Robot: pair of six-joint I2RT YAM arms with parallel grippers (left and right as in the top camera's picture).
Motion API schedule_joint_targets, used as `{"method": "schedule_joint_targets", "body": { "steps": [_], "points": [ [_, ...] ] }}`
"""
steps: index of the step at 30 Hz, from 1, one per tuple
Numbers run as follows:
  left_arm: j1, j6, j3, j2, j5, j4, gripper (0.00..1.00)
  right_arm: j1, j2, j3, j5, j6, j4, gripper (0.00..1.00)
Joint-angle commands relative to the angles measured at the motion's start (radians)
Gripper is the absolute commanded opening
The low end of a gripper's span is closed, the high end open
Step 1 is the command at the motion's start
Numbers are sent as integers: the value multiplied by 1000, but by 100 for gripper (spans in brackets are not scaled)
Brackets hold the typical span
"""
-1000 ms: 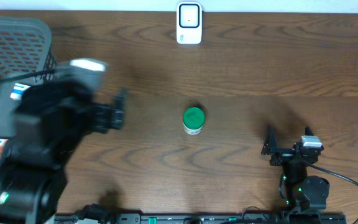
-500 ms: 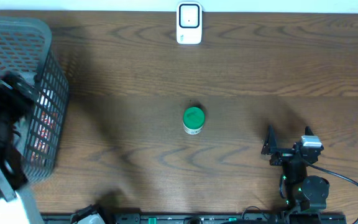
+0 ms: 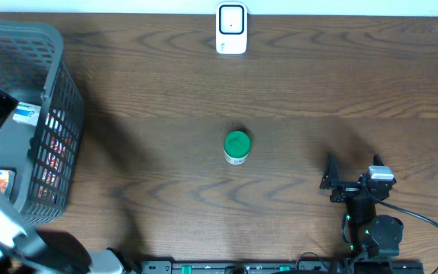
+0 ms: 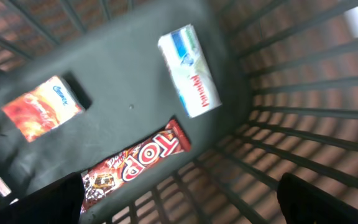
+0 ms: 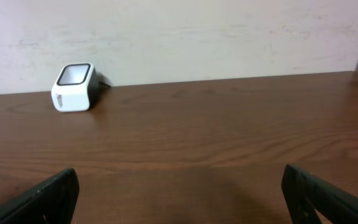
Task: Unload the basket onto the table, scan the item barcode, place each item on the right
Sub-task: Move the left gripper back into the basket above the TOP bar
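Two tools stand wide open and empty: the left tool (image 4: 179, 208) hangs over the basket (image 3: 55, 84) at the left of the worktop (image 3: 333, 84), above a red TOP bar (image 4: 135, 165); the right tool (image 3: 352, 176) sits near right. A green-lidded jar (image 3: 236, 147) stands mid-worktop, the scanner (image 3: 231, 29) far beyond.

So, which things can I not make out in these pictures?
1. Barcodes: none shows on the white packet, orange packet or red bar; left wrist view, faces up, small print blurred.
2. Lower end of the red bar: left wrist view, runs behind a gripper finger.
3. Label of the green-lidded jar: overhead shows only its top; absent from the right wrist view.
4. Contents of the basket: overhead, partly hidden by its mesh wall.
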Motion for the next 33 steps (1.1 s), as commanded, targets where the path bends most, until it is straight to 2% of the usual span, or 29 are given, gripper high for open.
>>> {"method": "schedule_joint_targets", "body": {
  "steps": [1,5,9,10,15,22,33],
  "points": [
    [5,60,14,88,13,-14,98,10,-5,-1,6,-13,-3,99],
    [5,141,-6,163,9,-17,98,10,-5,-1,6,-13,-3,99],
    [3,171,-48,190,-21,1,98,10,-5,-1,6,-13,-3,99],
    [2,234,-82,190,-19,18,99,10,-5,-1,6,-13,-3,99],
    [-2,310,-200,189,-20,85,99,10,-5,-1,6,-13,-3,99],
    [-2,350,-327,189,-21,165,99,10,-5,-1,6,-13,-3,99],
    [-2,352,-334,191,-78,183,98,10,-5,-1,6,-13,-3,99]
  ]
}}
